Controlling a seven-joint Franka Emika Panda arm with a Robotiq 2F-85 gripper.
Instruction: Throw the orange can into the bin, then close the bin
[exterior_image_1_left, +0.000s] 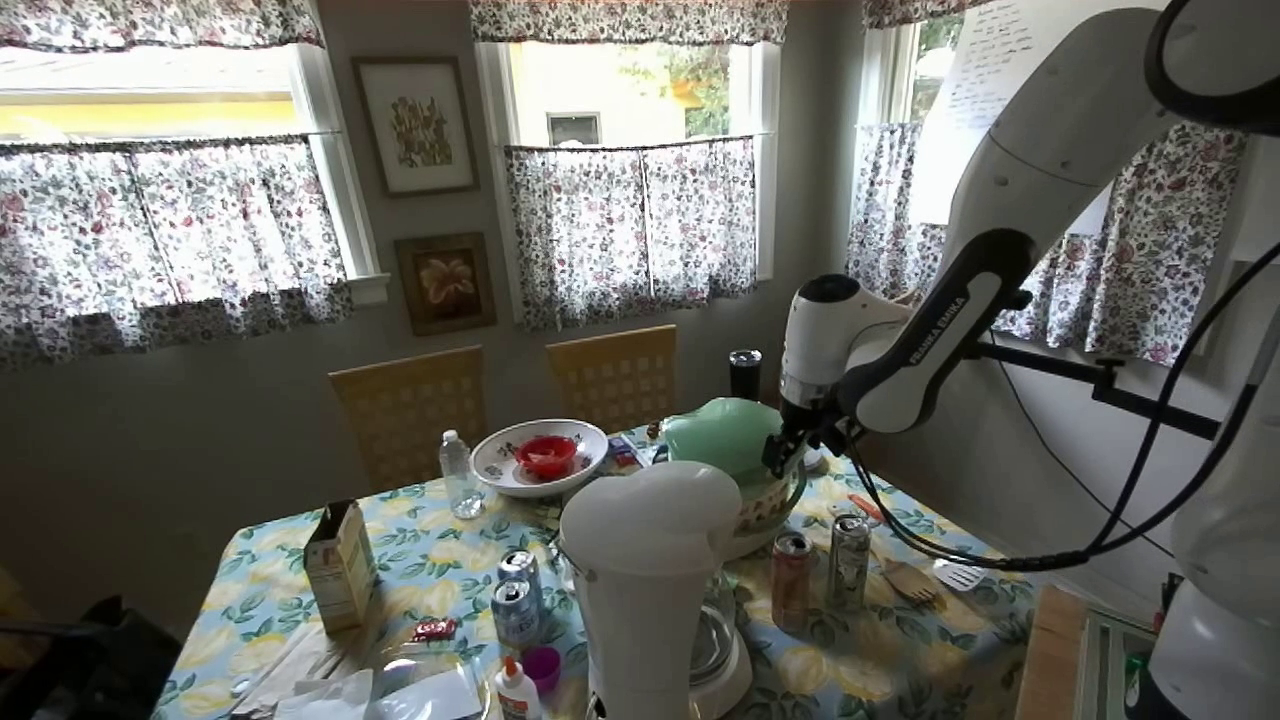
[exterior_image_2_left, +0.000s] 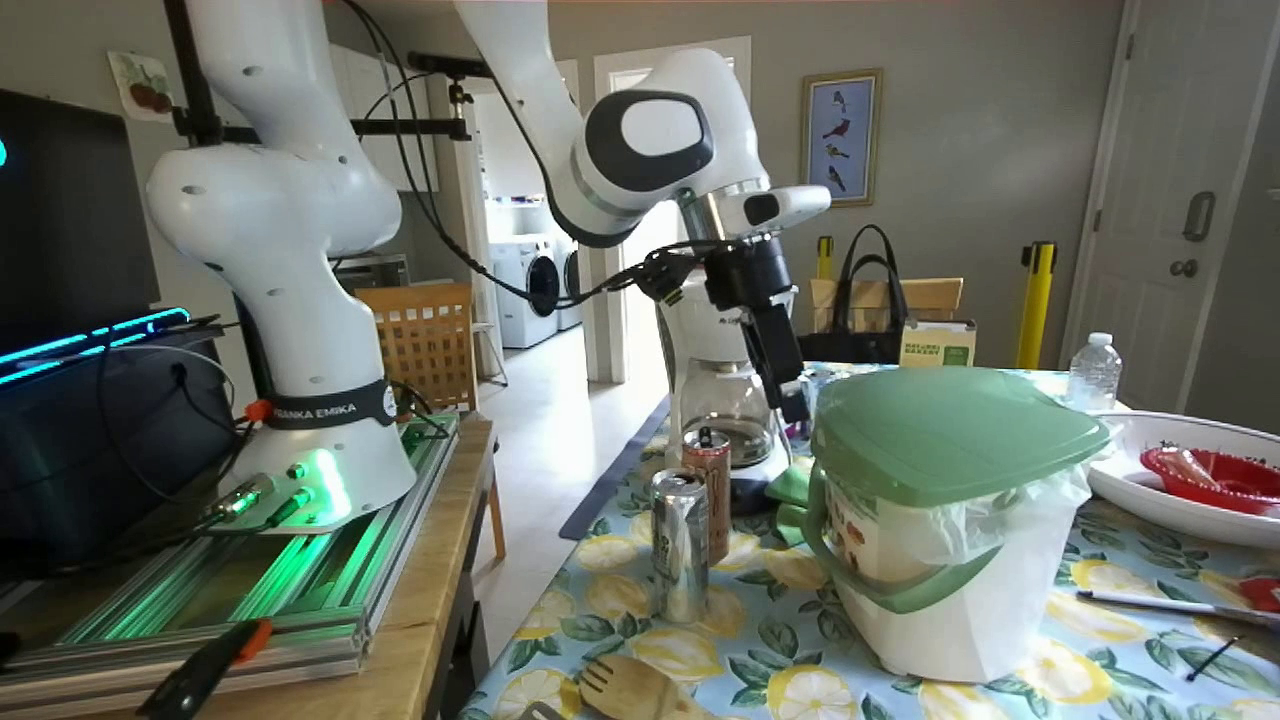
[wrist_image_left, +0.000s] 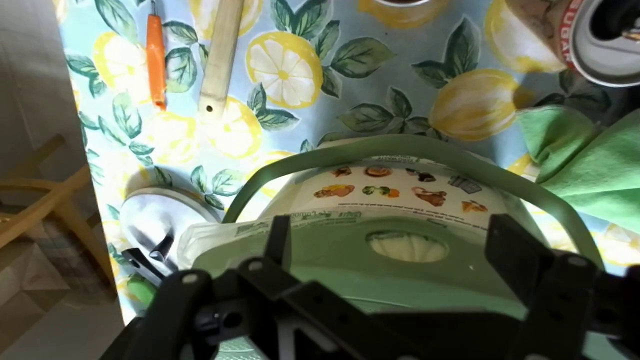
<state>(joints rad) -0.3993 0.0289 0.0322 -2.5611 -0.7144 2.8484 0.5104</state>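
The bin is a small white tub with a liner bag, a green handle and a pale green lid. The lid lies over the bin, with the bag bulging out under its edge; the lid also shows in an exterior view. In the wrist view the lid fills the lower middle. My gripper is open and empty, fingers above the lid's front edge; I cannot tell whether they touch it. In an exterior view the gripper points down beside the lid. An orange-red can stands upright on the table.
A silver can stands next to the orange-red can. A white coffee maker stands near the bin. A green cloth, a wooden spork and a white bowl are around it. More cans stand farther off.
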